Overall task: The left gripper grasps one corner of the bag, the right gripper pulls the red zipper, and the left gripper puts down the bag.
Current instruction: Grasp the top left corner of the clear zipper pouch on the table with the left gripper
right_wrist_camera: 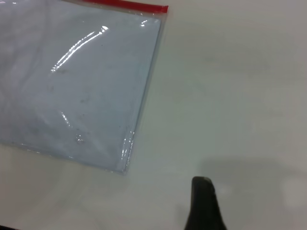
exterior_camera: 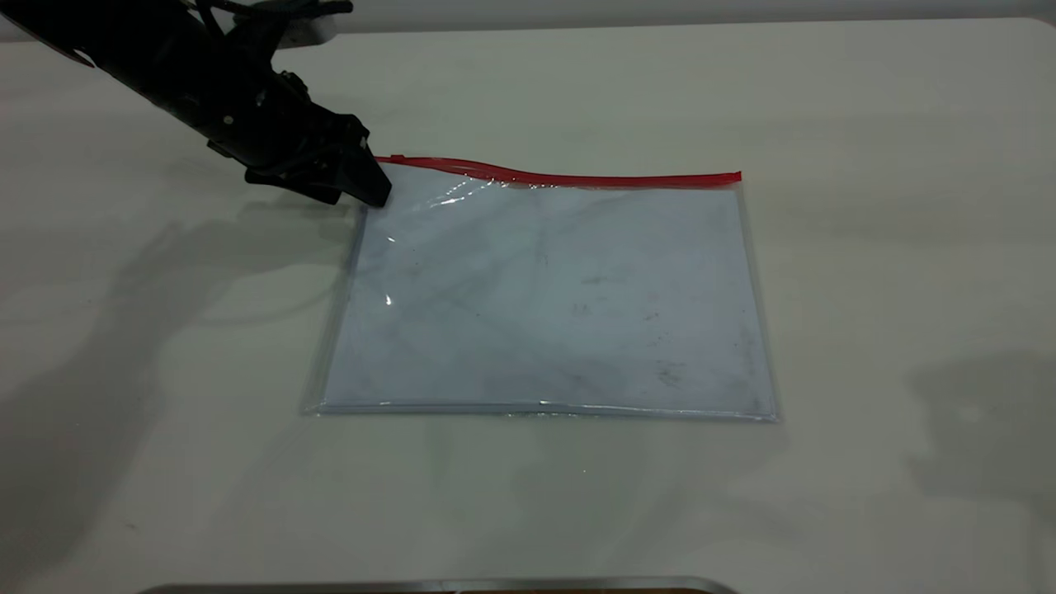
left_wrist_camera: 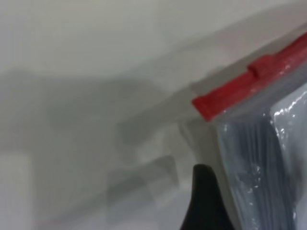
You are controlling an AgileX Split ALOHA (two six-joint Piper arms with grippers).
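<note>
The bag (exterior_camera: 544,289) lies flat on the table, a clear pouch with smudged white paper inside. The red zipper (exterior_camera: 577,177) runs along its far edge, slightly wavy near its left end, with the slider tab (exterior_camera: 398,158) close to that end. My left gripper (exterior_camera: 371,186) is down at the bag's far-left corner (exterior_camera: 369,206), jaws open. In the left wrist view one black finger (left_wrist_camera: 204,201) stands just beside the bag's clear edge (left_wrist_camera: 259,167), below the zipper's end (left_wrist_camera: 206,105) and tab (left_wrist_camera: 264,67). My right gripper (right_wrist_camera: 238,211) hovers open over bare table off the bag's near right corner (right_wrist_camera: 125,165).
The white table (exterior_camera: 866,289) stretches all round the bag. A grey metal edge (exterior_camera: 437,586) shows at the table's front. The left arm's shadow falls on the table to the left of the bag.
</note>
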